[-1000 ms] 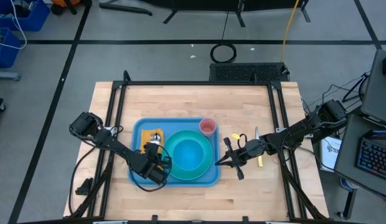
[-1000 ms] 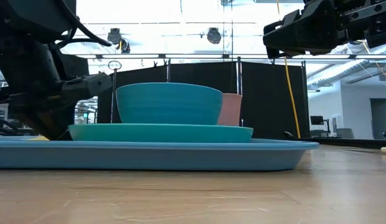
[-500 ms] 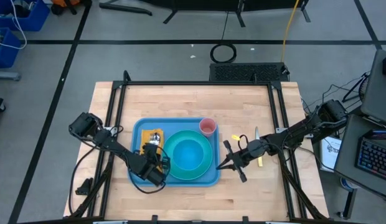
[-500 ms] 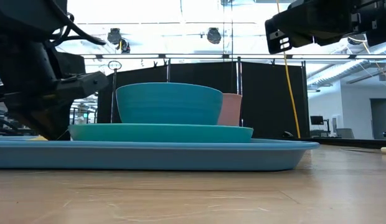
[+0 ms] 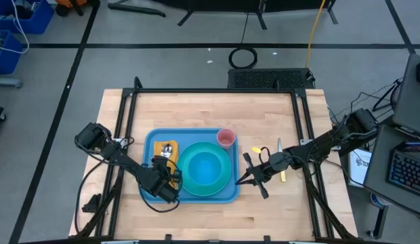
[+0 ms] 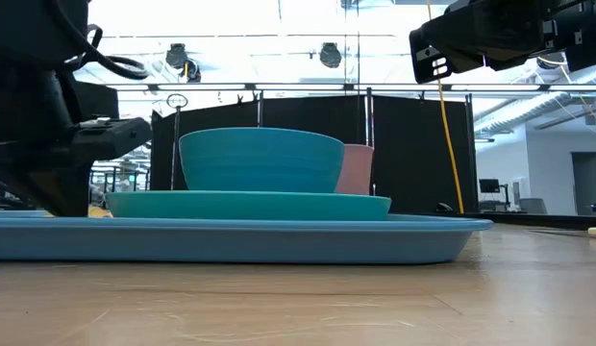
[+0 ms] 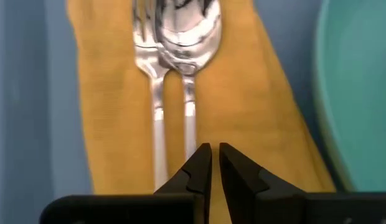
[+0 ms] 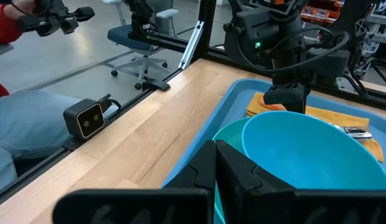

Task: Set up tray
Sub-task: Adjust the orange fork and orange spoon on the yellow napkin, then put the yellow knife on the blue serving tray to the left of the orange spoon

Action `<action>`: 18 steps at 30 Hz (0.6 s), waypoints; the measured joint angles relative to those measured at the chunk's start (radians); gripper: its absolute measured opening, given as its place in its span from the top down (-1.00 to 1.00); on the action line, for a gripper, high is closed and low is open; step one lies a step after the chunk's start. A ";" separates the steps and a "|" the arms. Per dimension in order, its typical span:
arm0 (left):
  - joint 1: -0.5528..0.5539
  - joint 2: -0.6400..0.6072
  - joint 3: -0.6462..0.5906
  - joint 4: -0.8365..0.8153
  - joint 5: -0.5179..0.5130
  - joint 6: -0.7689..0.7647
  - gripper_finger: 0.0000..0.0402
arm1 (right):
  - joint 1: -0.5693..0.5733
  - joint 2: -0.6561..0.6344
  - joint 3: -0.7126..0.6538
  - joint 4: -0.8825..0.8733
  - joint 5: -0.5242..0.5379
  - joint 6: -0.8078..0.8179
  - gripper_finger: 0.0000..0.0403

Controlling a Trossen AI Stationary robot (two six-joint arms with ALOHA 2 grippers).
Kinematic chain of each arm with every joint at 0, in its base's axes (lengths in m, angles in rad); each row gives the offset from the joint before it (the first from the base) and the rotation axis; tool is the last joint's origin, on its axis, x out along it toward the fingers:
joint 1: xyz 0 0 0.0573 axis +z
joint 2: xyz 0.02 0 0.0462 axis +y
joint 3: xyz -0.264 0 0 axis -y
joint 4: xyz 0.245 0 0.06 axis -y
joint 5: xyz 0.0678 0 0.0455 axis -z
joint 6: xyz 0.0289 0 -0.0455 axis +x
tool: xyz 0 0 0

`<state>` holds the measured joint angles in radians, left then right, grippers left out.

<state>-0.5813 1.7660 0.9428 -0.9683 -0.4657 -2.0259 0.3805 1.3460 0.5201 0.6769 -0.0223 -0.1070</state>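
The light-blue tray (image 5: pixel 150 139) lies flat on the wooden table. On it a teal bowl (image 5: pixel 205 167) sits in a teal plate (image 6: pixel 250 204), with a pink cup (image 5: pixel 225 138) at the tray's far right corner. A fork (image 7: pixel 148 74) and a spoon (image 7: pixel 188 37) lie side by side on an orange napkin (image 7: pixel 106 106) at the tray's left. My left gripper (image 7: pixel 215 155) is shut and slants down over the near end of the spoon's handle. My right gripper (image 5: pixel 238 179) is shut and hovers roughly level at the tray's right rim. My left gripper's shut fingertips (image 7: pixel 202 163) stand right at the near end of the spoon's handle (image 7: pixel 190 134), coming down at a slant from the table's near side. The fingers hide that end. Whether they touch the handle or the napkin I cannot tell.
On the bare table to the right of the tray lie a knife (image 5: pixel 279 144) and yellow-handled pieces (image 5: pixel 283 175). Black frame rails (image 5: pixel 125 129) run along the table's left and right sides. A seated person's legs (image 8: pixel 18 137) show at the table's near side.
My left arm has edged slightly toward the table's left edge over the napkin, its fingers staying shut. My right gripper has tipped up a little and now sits more level. The tray and the things on it have not moved.
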 joint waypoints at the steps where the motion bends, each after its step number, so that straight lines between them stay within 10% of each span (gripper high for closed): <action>1: -0.003 0.000 0.000 0.004 -0.009 0.001 0.83 | 0.000 0.000 0.000 0.000 0.000 0.000 1.00; 18: -0.045 0.000 0.043 -0.014 -0.175 0.069 0.83 | 0.009 0.000 0.000 -0.013 0.089 0.013 1.00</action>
<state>-0.6261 1.7657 0.9856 -0.9825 -0.6408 -1.9571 0.3892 1.3457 0.5201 0.6636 0.0668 -0.0935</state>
